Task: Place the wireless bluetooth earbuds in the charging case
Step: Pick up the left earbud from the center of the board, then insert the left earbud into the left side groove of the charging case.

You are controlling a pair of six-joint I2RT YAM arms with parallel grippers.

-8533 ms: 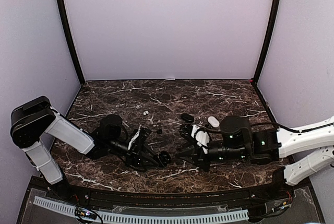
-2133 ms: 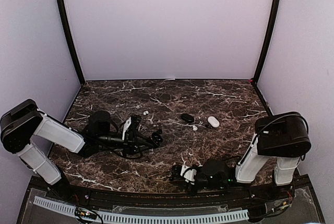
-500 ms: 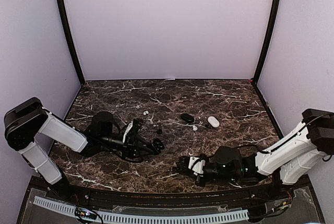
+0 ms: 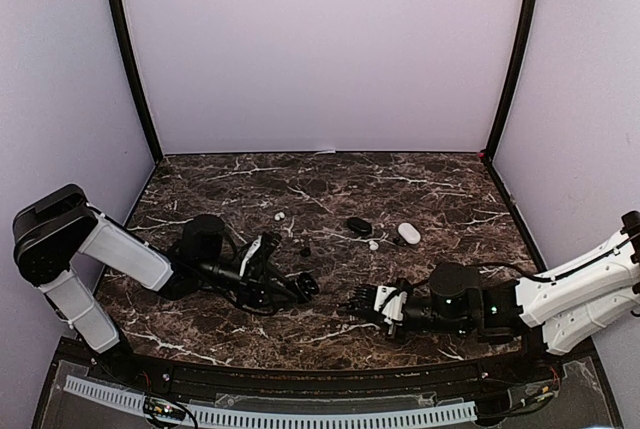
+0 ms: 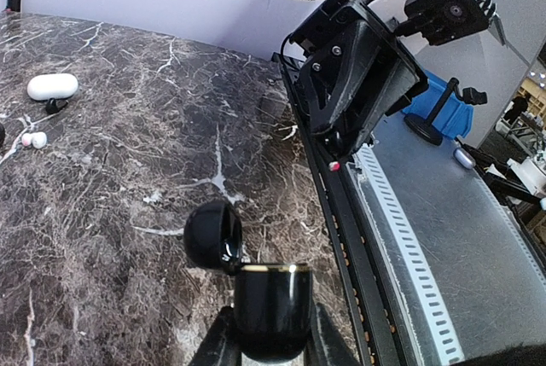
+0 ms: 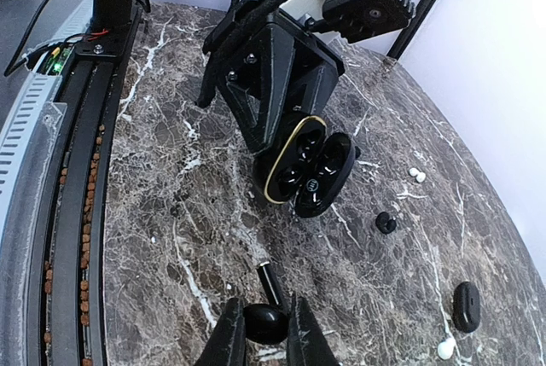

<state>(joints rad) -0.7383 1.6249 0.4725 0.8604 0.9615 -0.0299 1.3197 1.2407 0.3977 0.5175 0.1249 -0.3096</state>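
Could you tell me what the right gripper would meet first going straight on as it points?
Most likely the open glossy black oval charging case held in the left gripper, which lies ahead of the right gripper and its small glossy black earbud; depth is hard to judge.

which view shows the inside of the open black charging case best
Right wrist: the glossy black oval charging case faces it open, gold rim and inner wells visible. Left wrist sees only its outer shell and lid, clamped in the left gripper. Top external shows a small dark shape.
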